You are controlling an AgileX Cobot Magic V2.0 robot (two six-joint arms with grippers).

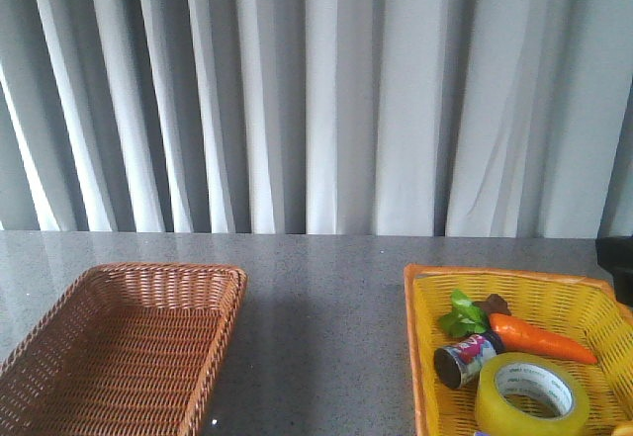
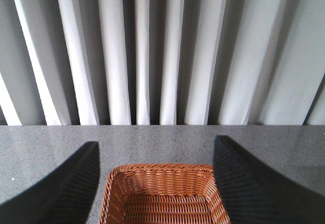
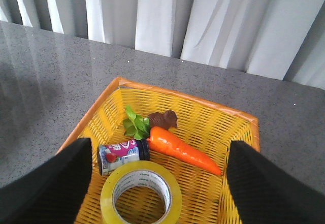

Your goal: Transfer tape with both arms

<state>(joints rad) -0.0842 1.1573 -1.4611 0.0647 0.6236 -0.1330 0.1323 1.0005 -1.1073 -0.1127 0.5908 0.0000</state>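
Front view. We see a grey speckled counter (image 1: 326,288) before a grey-white curtain (image 1: 326,90). On the near left sits a brown wicker basket (image 1: 213,342), nothing visible inside it. On the near right sits a yellow basket (image 1: 420,357) holding the tape (image 1: 531,396), lying flat with its core facing up, at the near end. Just beyond the tape lie a small can (image 1: 465,359) on its side and an orange toy carrot (image 1: 539,340), with a green leafy piece (image 1: 458,315) and a dark brown piece (image 1: 497,305) at the far end. Of the arms, only a black part of the right pincer shows here, at the right edge.

Left wrist view. The left pincer (image 2: 157,183) stands wide, its two black fingers (image 2: 66,188) either side of the brown basket's far end, holding nothing. We judge it is on the move, getting ready for a handover.

Right wrist view. The right pincer (image 3: 160,186) is also wide and bare, its fingers flanking the tape, which sits between them but lower; we cannot tell any contact. We judge this as pre-grasp alignment, task barely begun. This view shows the can touching the tape's far-left rim, so a descent could nudge the can. Only the wrist views reveal how wide the pincers stand; only the front view shows both baskets well apart.
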